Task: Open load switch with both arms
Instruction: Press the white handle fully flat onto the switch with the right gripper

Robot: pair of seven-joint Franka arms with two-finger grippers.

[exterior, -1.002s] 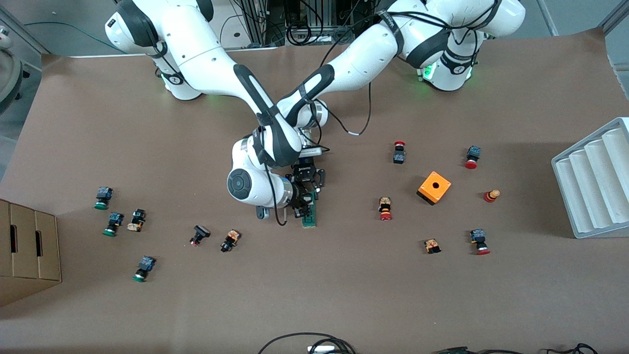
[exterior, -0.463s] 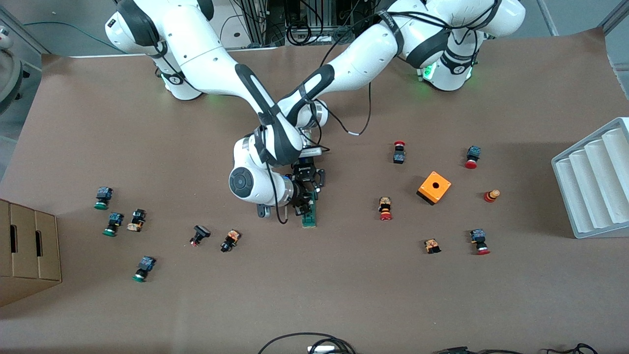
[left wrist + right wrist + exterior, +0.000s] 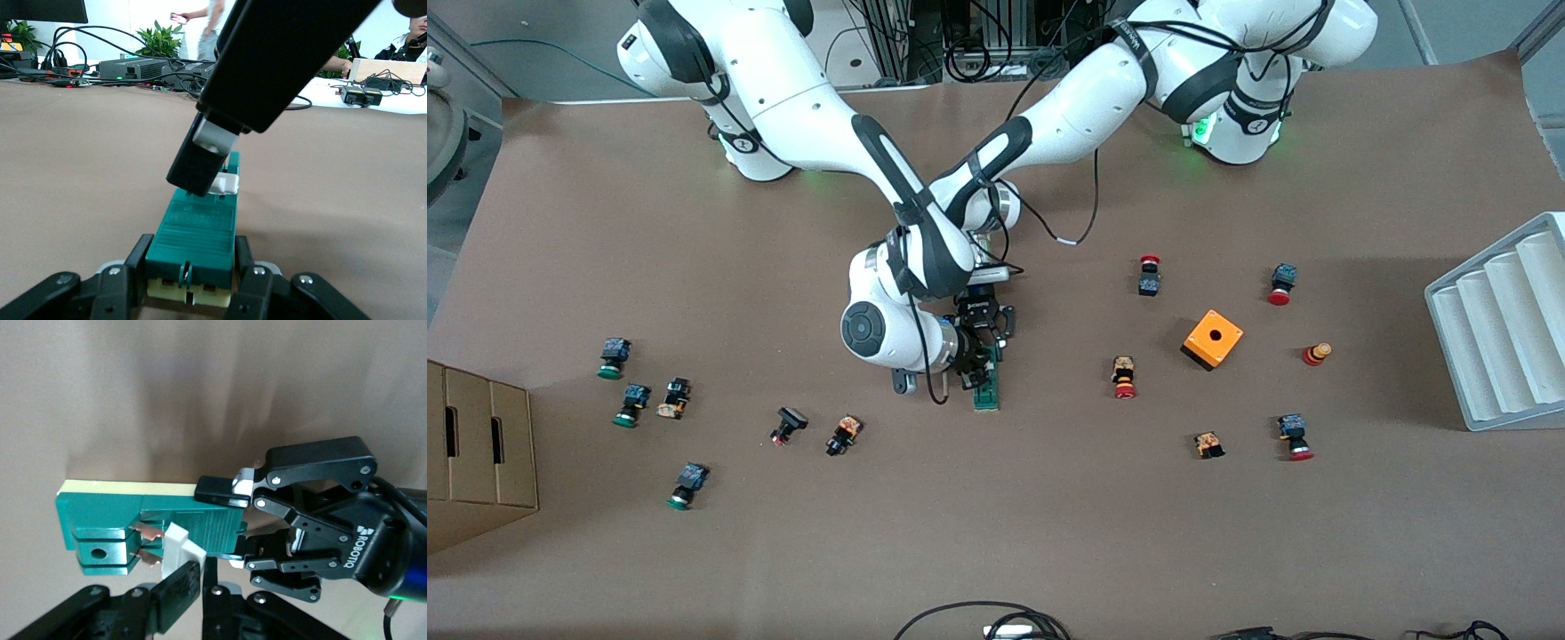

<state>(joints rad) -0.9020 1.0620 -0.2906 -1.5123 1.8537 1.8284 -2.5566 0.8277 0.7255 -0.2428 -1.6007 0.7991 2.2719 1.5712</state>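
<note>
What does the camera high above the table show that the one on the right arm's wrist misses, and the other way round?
Only the front view shows the wider table: the orange box, small push-buttons scattered around, a white rack and both arms crossing over the middle.

Only the right wrist view shows detail: the right gripper shut on the white lever of the green switch, copper contacts beside it, and the left gripper shut on the switch's sides.

Both show the green switch lying on the brown table, with the two grippers on it.

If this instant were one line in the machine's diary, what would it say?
step: opening load switch | left gripper: shut on load switch body | right gripper: shut on white lever | switch lies on table
</note>
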